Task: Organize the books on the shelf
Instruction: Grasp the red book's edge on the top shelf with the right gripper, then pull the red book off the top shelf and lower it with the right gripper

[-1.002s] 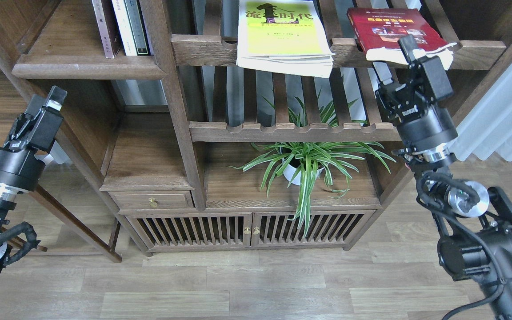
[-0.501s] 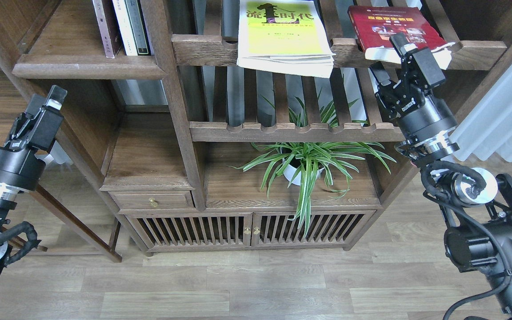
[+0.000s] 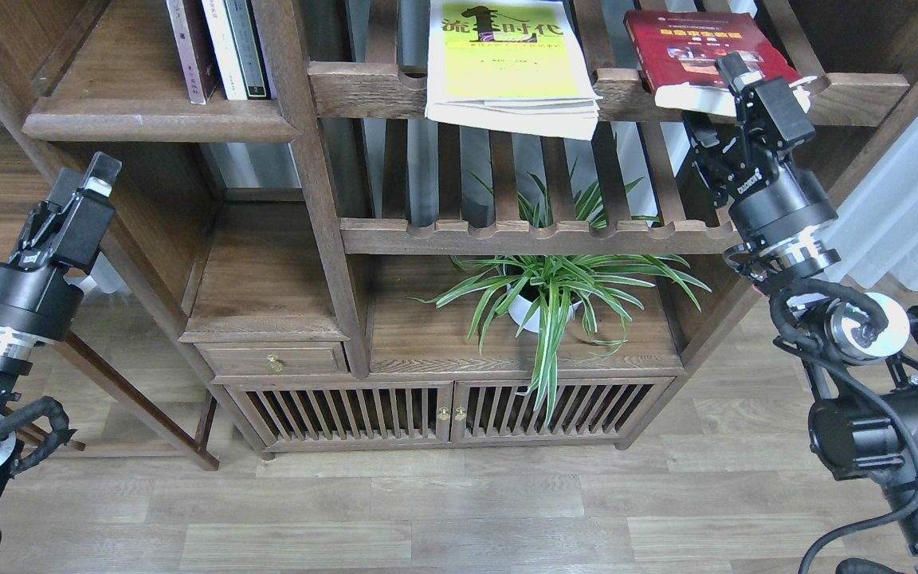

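Head view: the right hand (image 3: 720, 94) is seen at the upper right of the frame, raised to the near edge of the red book (image 3: 694, 49). Its fingers are parted, one above the book's front corner and one below; whether the book is actually touched cannot be told. The red book lies flat on the slatted rack (image 3: 857, 86) at the top right, its pages hanging over the front rail. The yellow-green book (image 3: 507, 60) lies flat at top centre on the same rack, also jutting over the rail. The maroon book (image 3: 190, 48) stands upright on the shelf (image 3: 156, 119) at the upper left, beside two thin volumes (image 3: 234, 48). The left hand (image 3: 80, 199) is held at the left edge of the frame, well apart from all books and holding nothing; how far it is open cannot be told. A potted plant (image 3: 551, 291) sits lower centre.
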`<state>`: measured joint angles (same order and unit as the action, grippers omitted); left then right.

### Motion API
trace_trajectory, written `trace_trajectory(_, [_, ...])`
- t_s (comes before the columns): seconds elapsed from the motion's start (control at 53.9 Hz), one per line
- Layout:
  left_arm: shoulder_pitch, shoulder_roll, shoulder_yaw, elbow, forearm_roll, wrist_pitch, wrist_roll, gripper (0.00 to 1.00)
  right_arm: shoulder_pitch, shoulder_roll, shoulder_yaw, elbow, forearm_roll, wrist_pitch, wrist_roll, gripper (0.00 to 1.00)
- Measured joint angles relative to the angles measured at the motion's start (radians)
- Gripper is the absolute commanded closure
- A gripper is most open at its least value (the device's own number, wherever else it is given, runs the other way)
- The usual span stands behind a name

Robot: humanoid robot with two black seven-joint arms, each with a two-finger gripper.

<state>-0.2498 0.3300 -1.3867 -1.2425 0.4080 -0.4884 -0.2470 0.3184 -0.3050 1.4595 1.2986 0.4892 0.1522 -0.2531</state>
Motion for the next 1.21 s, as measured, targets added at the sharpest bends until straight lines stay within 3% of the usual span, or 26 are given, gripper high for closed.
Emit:
trace_trajectory(0.111, [0.000, 0.000, -0.004, 0.000, 0.000, 0.000, 0.000, 0.00, 0.001, 0.001, 0.010, 0.000, 0.001, -0.012, 0.000, 0.32])
trace_trajectory(0.148, [0.000, 0.000, -0.004, 0.000, 0.000, 0.000, 0.000, 0.00, 0.012, 0.005, 0.027, 0.000, 0.002, -0.016, 0.000, 0.43])
trace_trajectory(0.594, [0.001, -0.003, -0.005, 0.000, 0.000, 0.000, 0.000, 0.00, 0.007, 0.009, 0.053, -0.001, 0.003, -0.008, 0.004, 0.88])
trace_trajectory(0.798, [0.001, -0.004, -0.005, 0.000, 0.000, 0.000, 0.000, 0.00, -0.010, 0.009, 0.055, -0.001, 0.005, 0.035, -0.003, 0.94])
trace_trajectory(1.058, [0.005, -0.005, -0.007, 0.000, -0.001, 0.000, 0.000, 0.00, -0.086, 0.011, 0.068, 0.016, 0.109, 0.254, -0.003, 0.95])
trace_trajectory(1.206, [0.006, -0.008, -0.010, 0.000, -0.001, 0.000, -0.003, 0.00, -0.235, 0.009, 0.100, 0.050, 0.169, 0.332, -0.003, 0.96])
